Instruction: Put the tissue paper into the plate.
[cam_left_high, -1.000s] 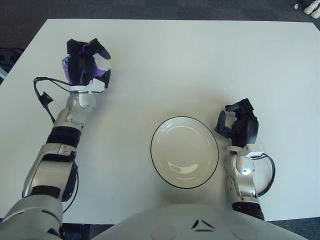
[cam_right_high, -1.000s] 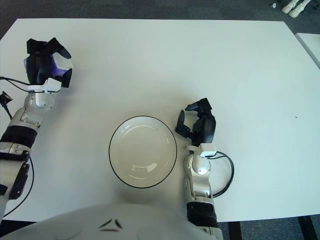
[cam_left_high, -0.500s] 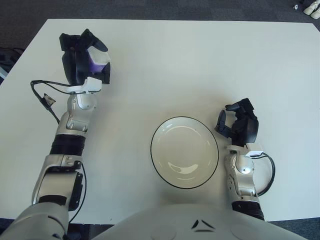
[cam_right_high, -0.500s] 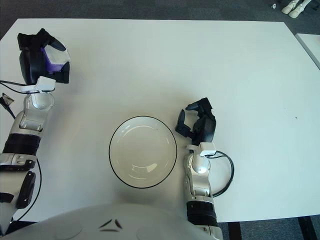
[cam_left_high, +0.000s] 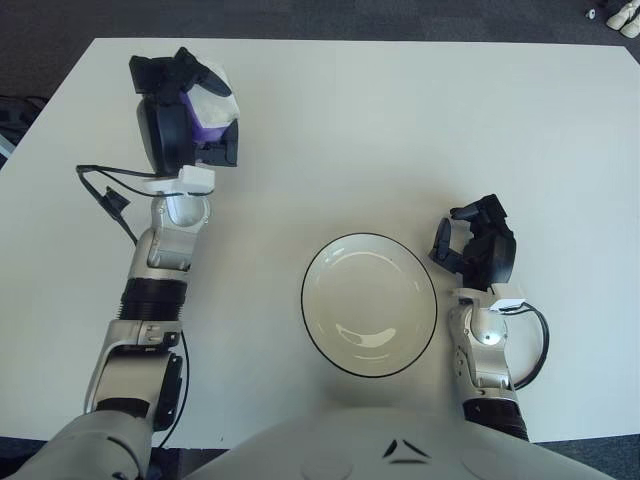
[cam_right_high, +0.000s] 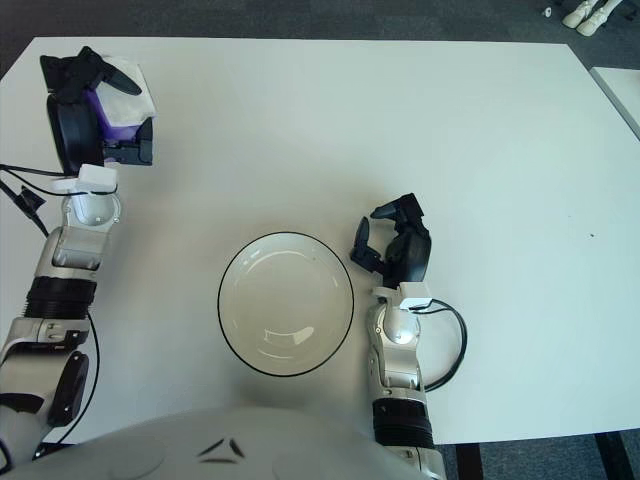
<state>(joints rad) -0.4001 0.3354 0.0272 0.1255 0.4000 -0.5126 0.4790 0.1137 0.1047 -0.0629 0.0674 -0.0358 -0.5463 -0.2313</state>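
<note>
My left hand (cam_left_high: 185, 110) is raised above the far left of the white table (cam_left_high: 400, 120), its black fingers curled around a purple and white tissue pack (cam_left_high: 212, 108); the pack also shows in the right eye view (cam_right_high: 125, 100). A white plate with a dark rim (cam_left_high: 369, 304) stands empty near the table's front edge, to the right of and nearer than the left hand. My right hand (cam_left_high: 478, 250) rests on the table just right of the plate, fingers relaxed and holding nothing.
A black cable (cam_left_high: 105, 190) loops beside my left forearm. Dark carpet (cam_left_high: 300, 15) lies beyond the table's far edge.
My left hand has lifted with the tissue pack and shifted slightly right and away from me. The right hand and the plate have not moved.
</note>
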